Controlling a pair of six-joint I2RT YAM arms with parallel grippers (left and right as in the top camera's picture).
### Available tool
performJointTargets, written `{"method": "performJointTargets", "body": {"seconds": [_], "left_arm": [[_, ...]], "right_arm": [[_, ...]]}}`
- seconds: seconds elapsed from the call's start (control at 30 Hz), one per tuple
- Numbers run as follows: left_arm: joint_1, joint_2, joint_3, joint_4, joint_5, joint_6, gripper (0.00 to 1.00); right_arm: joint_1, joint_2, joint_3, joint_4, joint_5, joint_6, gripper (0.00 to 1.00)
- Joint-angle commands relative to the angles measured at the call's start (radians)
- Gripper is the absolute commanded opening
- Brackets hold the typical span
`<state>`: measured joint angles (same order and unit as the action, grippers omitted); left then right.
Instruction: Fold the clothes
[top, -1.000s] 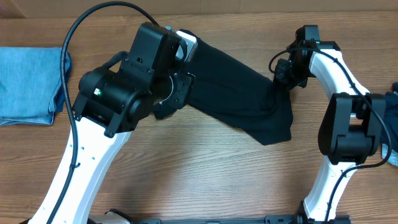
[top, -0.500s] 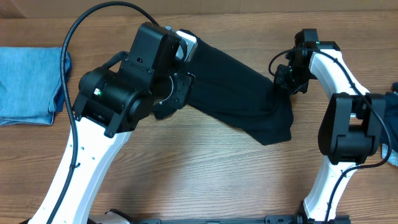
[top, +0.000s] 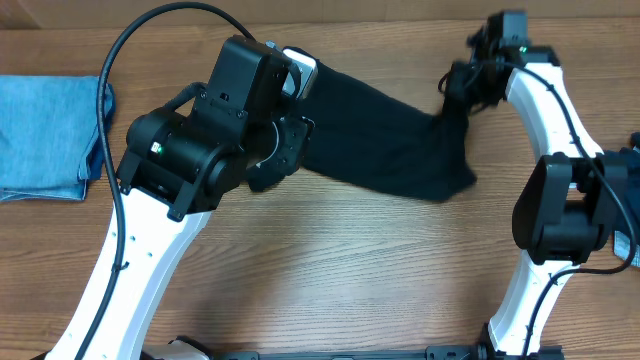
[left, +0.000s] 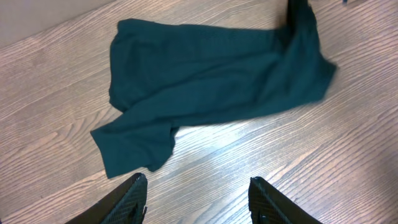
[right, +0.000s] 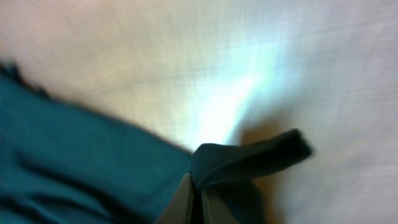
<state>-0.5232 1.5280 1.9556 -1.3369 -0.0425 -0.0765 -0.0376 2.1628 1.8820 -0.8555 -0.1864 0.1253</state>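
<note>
at the near edge of the left wrist view, the left gripper (left: 199, 200) hangs above the wooden table (left: 261, 155). its two fingers (left: 134, 198) stand apart with nothing between them. beyond the fingers we see a strip of bare wood, then the black t-shirt (left: 211, 93), which lies crumpled but mostly flat on the table. one short sleeve (left: 134, 146) points toward the gripper and is clear of it. the far right corner of the shirt is drawn up off the table into a narrow peak.

in the right wrist view, the right gripper (right: 198, 196) has its fingers together, clamped on a raised fold of the shirt. the rest of the fabric trails off to the lower left. this view is blurred, so we cannot tell finer detail.

in the overhead view, the shirt spans the far middle of the table between the two arms. its left end passes under the left arm's wrist, and its right end rises to the right gripper near the far edge. a folded light blue denim garment (top: 45, 135) lies at the left edge, well apart from the shirt. dark blue fabric (top: 630, 160) shows at the right edge, mostly cut off.
</note>
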Motion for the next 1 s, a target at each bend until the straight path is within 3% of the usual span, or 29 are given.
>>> {"method": "performJointTargets", "body": {"seconds": [0.0,0.27,0.37,0.43,0.47,0.57,0.8,0.97], "left_arm": [[0.001,0.003,0.004,0.005,-0.010,-0.017,0.56],[0.001,0.003,0.004,0.011,-0.010,-0.018,0.56],[0.001,0.003,0.004,0.012,-0.010,-0.018,0.56],[0.001,0.003,0.004,0.016,-0.009,-0.018,0.56],[0.001,0.003,0.004,0.019,-0.009,-0.018,0.56],[0.001,0.003,0.004,0.027,-0.009,-0.035,0.56],[0.001,0.003,0.004,0.033,-0.009,-0.036,0.56],[0.001,0.003,0.004,0.033,-0.009,-0.037,0.56]], "right_arm": [[-0.011,-0.035,0.066,0.071,0.165,-0.076,0.04],[-0.060,-0.030,0.066,0.192,0.389,-0.103,0.04],[-0.090,-0.027,0.066,0.207,0.363,-0.100,0.04],[-0.105,-0.027,0.066,0.197,0.321,-0.100,0.35],[-0.110,-0.027,0.066,0.187,0.302,-0.100,0.65],[-0.115,-0.027,0.066,0.121,0.245,-0.097,0.78],[-0.112,-0.027,0.066,-0.035,0.039,0.084,0.81],[-0.090,-0.023,0.062,-0.041,-0.047,0.198,0.75]]}}
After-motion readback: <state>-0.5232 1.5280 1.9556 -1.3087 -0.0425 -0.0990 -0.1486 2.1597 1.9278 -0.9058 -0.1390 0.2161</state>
